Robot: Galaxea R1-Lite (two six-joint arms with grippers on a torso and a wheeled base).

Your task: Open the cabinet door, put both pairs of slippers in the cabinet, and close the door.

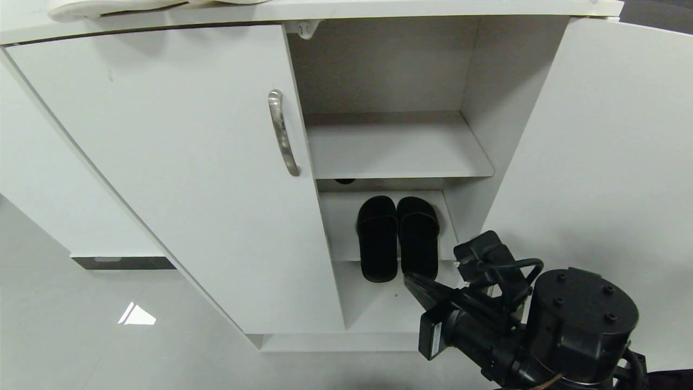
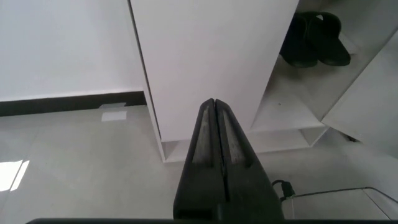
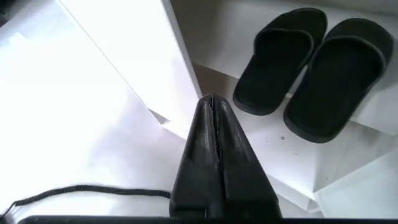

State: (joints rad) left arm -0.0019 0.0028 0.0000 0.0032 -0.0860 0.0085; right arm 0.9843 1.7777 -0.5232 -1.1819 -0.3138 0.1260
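White two-door shoe cabinet (image 1: pixel 395 146): right door (image 1: pixel 606 162) swung open, left door (image 1: pixel 162 162) closed, brushed-metal bar handle (image 1: pixel 282 132) at its inner edge. One pair of black rubber slide slippers (image 1: pixel 379 244) sits side by side on the lower shelf, near ends overhanging its front edge. Right gripper (image 1: pixel 410 279) hangs just in front of the cabinet's bottom front edge, below the slippers, fingers pressed together, holding nothing. Left gripper (image 2: pixel 214 106) is low before the closed door, fingers also pressed together, empty. Judged step: first pair placed, second pair to go. Next move likely calls for backing off from the opening and fetching the other pair; the door shuts only after that. Pale glossy tile floor (image 1: pixel 81 336), white wall with dark baseboard (image 1: pixel 124 263), white cloth (image 1: pixel 108 8) on the cabinet top's left edge.
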